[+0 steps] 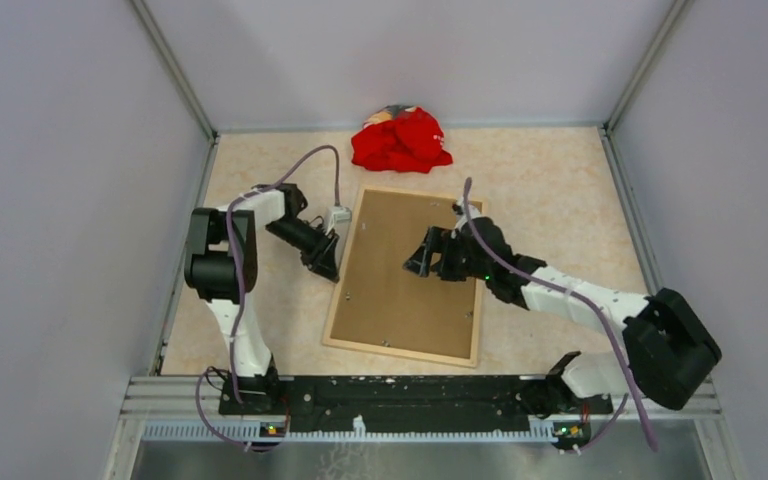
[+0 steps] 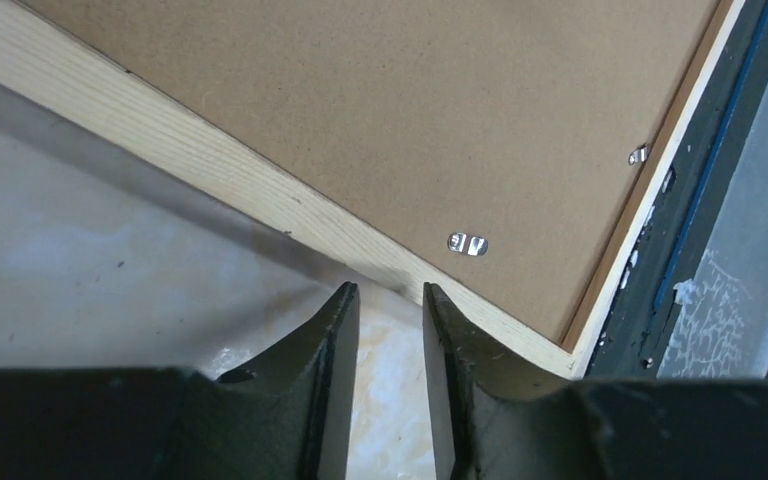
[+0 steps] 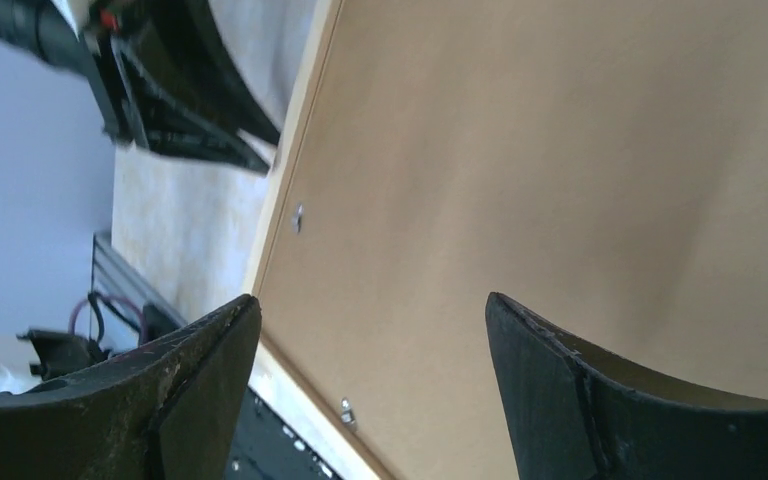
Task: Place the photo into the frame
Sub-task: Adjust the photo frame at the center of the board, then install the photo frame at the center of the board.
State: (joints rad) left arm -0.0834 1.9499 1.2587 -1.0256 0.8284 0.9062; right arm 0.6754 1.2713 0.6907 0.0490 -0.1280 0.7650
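- Step in hand: closing-up stage, by the look of it — frame (image 2: 210,160) lies face down on table (image 1: 560,200), brown backing board (image 1: 405,270) seated inside it.
- Photo: not visible in any view. Presumably under the board, but cannot tell.
- Left gripper (image 2: 390,295): fingers close together with a narrow gap, nothing pinched, bare table showing through the gap. Tips right at the outer side of the frame's left rail, close to a small metal tab (image 2: 467,244) on the board.
- Right gripper (image 3: 372,305): spread wide, holding nothing, hanging over the middle of the board. Contact with the board not clear.
- Red cloth (image 1: 400,140) bunched at the far side, apart from the frame.
- Next move, judged: board needs pressing flat and the tabs along the rail turning over it — needs fine tip placement on a tiny tab while the other arm steadies the frame.
- Risk: frame sliding on the smooth table if pushed from one side only.
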